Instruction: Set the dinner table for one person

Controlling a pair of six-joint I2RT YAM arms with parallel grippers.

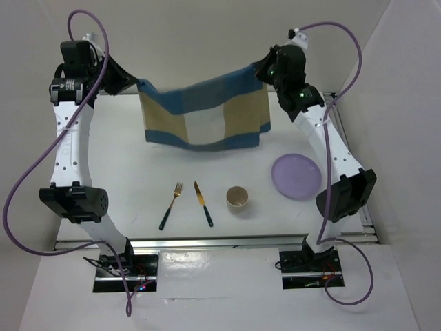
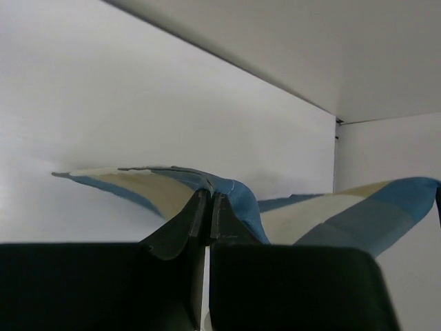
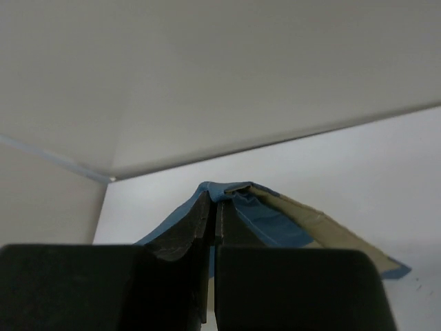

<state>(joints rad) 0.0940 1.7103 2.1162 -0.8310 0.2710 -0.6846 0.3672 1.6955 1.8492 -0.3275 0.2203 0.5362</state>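
Note:
A blue-and-tan striped cloth placemat (image 1: 203, 116) hangs stretched between both arms above the far part of the white dinner table (image 1: 124, 172). My left gripper (image 1: 140, 84) is shut on its far left corner; the left wrist view shows the cloth (image 2: 238, 196) pinched at my gripper (image 2: 209, 196). My right gripper (image 1: 258, 69) is shut on the far right corner, and the right wrist view shows blue cloth (image 3: 275, 214) folded over my gripper (image 3: 216, 200). The placemat's middle sags and its lower edge droops toward the table.
Near the front of the table lie a gold fork with a dark handle (image 1: 171, 205) and a matching knife (image 1: 202, 203), side by side. A tan cup (image 1: 237, 198) stands to their right. A lilac plate (image 1: 296, 176) sits at the right, close to the right arm.

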